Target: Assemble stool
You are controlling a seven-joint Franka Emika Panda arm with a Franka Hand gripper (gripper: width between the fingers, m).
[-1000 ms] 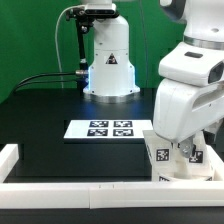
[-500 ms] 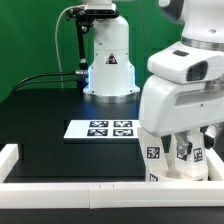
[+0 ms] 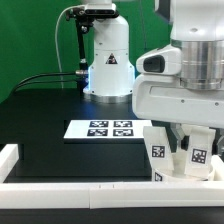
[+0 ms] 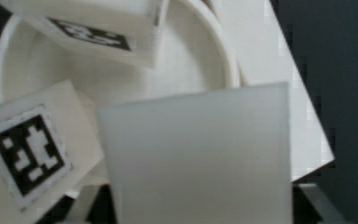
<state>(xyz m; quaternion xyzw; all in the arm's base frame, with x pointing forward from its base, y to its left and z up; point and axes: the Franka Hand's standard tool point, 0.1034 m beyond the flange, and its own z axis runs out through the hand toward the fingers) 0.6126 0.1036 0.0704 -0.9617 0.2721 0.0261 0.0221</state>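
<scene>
Exterior view: the arm's large white wrist housing (image 3: 185, 85) hangs low over the corner of the black worktop (image 3: 50, 125) on the exterior view's right, just inside the long white edge rail (image 3: 80, 190) that borders the worktop's near side. Beneath the housing stand the stool parts: a tagged white leg (image 3: 158, 155) just beside the marker board's corner on the exterior view's right, and a second tagged leg (image 3: 197, 155) farther toward the exterior view's right. Both are upright and rest against a broader white piece low down by the rail, which may be the seat; the view does not settle this. The marker board (image 3: 108, 129) lies flat near the middle of the worktop, in front of the arm's white base (image 3: 110, 65).

Wrist view: a pale, smooth block (image 4: 202, 150) fills the centre, very close to the lens. Beside it lies a tagged white face (image 4: 30, 150), and beyond it a second tagged face (image 4: 87, 35) next to a curved white edge (image 4: 229, 50).

The fingers have stopped partly open, most likely pinching a part.
</scene>
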